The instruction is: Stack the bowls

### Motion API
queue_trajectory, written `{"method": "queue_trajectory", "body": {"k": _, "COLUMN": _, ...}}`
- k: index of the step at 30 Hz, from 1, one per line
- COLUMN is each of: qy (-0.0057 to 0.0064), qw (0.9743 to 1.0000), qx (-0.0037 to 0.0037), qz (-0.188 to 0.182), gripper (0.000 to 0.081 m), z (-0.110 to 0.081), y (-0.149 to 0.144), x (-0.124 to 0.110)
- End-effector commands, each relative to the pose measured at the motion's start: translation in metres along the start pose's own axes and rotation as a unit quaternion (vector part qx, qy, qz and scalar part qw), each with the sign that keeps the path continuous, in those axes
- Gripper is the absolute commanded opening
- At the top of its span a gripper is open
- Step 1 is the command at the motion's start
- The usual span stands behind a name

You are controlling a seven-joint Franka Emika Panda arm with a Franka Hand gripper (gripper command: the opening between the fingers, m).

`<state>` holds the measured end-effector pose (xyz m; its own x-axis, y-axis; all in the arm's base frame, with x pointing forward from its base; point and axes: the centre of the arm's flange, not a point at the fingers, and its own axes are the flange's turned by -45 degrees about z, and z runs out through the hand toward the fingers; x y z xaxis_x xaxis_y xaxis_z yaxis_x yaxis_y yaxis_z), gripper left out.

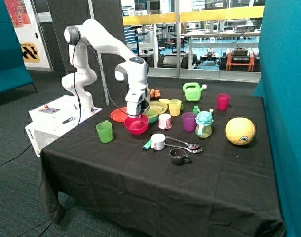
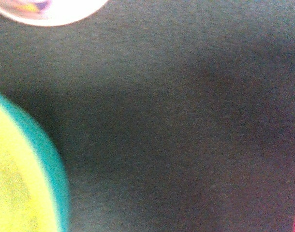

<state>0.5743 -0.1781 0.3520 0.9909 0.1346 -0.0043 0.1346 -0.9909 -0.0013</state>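
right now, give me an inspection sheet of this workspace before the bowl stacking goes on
surface: table under a black cloth, crowded toward the back.
job's things: pink-red bowl directly below the gripper; other bowls not clearly told apart behind the arm.
clutter: green cup, purple cup, pink cup, yellow cup, white cup, spoons, dark mug, green watering can, yellow ball, orange-red plate.
gripper: gripper low over the pink-red bowl; fingers hidden.
cables: dark cable hangs along the arm.
surroundings: teal screens, glass partition behind.
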Motion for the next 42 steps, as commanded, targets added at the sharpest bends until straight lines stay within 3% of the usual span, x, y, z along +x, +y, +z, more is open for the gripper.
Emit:
{"method": "queue_trajectory", "body": {"k": 1, "qy": 0.0021, "qw": 0.9995, "qx": -0.00074, "qz": -0.031, "gripper": 0.0000, "z": -0.016, "y": -0.025, "x": -0.001}}
{"method": "queue_trajectory", "body": {"k": 12, "qy": 0.0021, "qw": 0.9980, "qx": -0.00080, "qz": -0.063, "gripper": 0.0000, "z": -0.032, "y": -0.056, "x": 0.003}}
{"method": "queue_trajectory", "body": {"k": 19, "qy": 0.0021, "qw": 0.9953, "qx": -0.00088, "qz": -0.097, "gripper": 0.0000, "z": -0.041, "y": -0.081, "x": -0.005}}
{"method": "queue_trajectory", "body": {"k": 24, "qy": 0.0021, "qw": 0.9946, "qx": -0.00089, "qz": -0.104, "gripper": 0.0000, "z": -0.046, "y": -0.091, "x": -0.010}}
{"method": "queue_trajectory", "body": {"k": 42, "qy": 0.0020, "qw": 0.9899, "qx": -0.00097, "qz": -0.141, "gripper": 0.0000, "z": -0.050, "y": -0.128, "x": -0.026}}
